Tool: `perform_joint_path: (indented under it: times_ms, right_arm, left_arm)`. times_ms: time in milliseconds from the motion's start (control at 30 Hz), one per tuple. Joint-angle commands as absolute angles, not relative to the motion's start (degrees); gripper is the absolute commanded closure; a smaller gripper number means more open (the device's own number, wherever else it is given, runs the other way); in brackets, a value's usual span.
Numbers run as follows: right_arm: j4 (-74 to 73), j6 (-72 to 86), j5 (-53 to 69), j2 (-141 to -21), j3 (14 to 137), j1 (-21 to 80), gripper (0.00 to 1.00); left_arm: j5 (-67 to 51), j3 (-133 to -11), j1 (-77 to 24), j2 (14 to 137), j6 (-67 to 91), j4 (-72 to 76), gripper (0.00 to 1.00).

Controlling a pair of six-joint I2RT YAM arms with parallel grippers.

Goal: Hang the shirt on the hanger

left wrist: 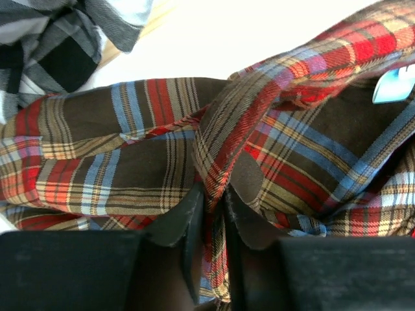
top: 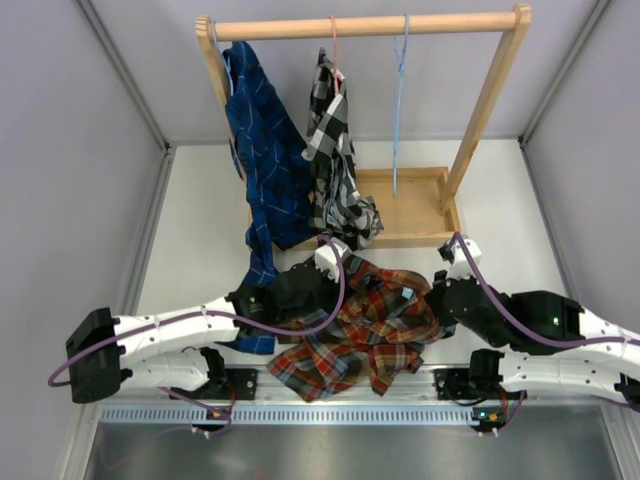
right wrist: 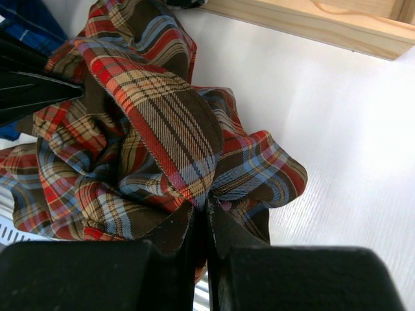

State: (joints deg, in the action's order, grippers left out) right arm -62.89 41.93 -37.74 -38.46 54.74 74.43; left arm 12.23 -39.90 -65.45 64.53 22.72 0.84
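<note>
The red-orange, brown and blue plaid shirt (top: 355,330) lies crumpled on the table between both arms. My left gripper (top: 340,290) is at its left upper edge. In the left wrist view its jaws (left wrist: 214,194) are closed on a raised fold of the shirt (left wrist: 130,149), with the light blue neck label (left wrist: 394,84) at the right. My right gripper (top: 432,305) is at the shirt's right side, and its jaws (right wrist: 207,207) are shut on a fold of the shirt (right wrist: 149,116). The light blue wire hanger (top: 399,100) hangs bare on the rack's bar.
A wooden rack (top: 370,25) with a wooden base tray (top: 410,215) stands at the back. On it hang a dark blue plaid shirt (top: 262,150) and a black-and-white checked shirt (top: 335,160) on a pink-red hanger (top: 335,50). Grey walls flank the table.
</note>
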Motion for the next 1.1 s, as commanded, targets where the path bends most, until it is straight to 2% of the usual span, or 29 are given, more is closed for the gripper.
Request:
perform_joint_path:
  times_ms: [0, 67, 100, 200, 233, 267, 467, 600, 667, 933, 1067]
  right_arm:
    - [-58.4, 39.6, -36.6, -38.1, 56.2, 73.7, 0.96]
    - [-57.8, 39.1, -37.0, -38.1, 56.6, 73.7, 0.95]
    - [-56.9, 38.5, -37.0, -38.0, 57.0, 73.7, 0.87]
    - [-55.1, 37.3, -37.5, -37.9, 59.0, 73.7, 0.44]
    - [-54.8, 36.7, -38.0, -38.7, 60.0, 73.7, 0.36]
    - [-54.8, 36.1, -38.9, -39.5, 63.6, 73.7, 0.33]
    - [-55.1, 26.5, -45.9, -53.1, 85.1, 71.3, 0.27]
    - [-55.4, 18.4, -34.5, -63.9, 98.8, 58.8, 0.26]
    - [-56.6, 16.8, -32.7, -70.6, 106.0, 53.7, 0.27]
    - [-57.9, 12.3, -27.5, -87.0, 123.5, 44.3, 0.36]
    - [-57.8, 10.9, -29.5, -90.3, 125.2, 41.7, 0.49]
  left_arm:
    - [8.1, -38.9, -65.0, 64.7, 22.2, 3.9, 0.80]
    - [6.9, -38.8, -65.0, 64.7, 22.7, 4.3, 1.00]
    - [6.3, -38.6, -65.0, 64.5, 23.0, 4.5, 1.00]
    - [6.3, -38.1, -65.0, 62.8, 24.4, 4.7, 1.00]
    - [6.8, -38.1, -65.0, 62.1, 24.8, 4.6, 1.00]
    - [6.9, -38.0, -65.0, 61.2, 25.7, 4.6, 1.00]
    - [7.1, -37.1, -65.0, 59.0, 29.8, 4.7, 1.00]
    - [7.3, -35.7, -65.0, 57.5, 31.3, 4.7, 1.00]
    - [7.2, -35.2, -65.0, 56.6, 31.8, 4.8, 1.00]
    - [6.2, -33.2, -65.0, 55.2, 32.3, 4.8, 1.00]
    - [6.4, -32.5, -65.0, 55.2, 32.8, 4.7, 1.00]
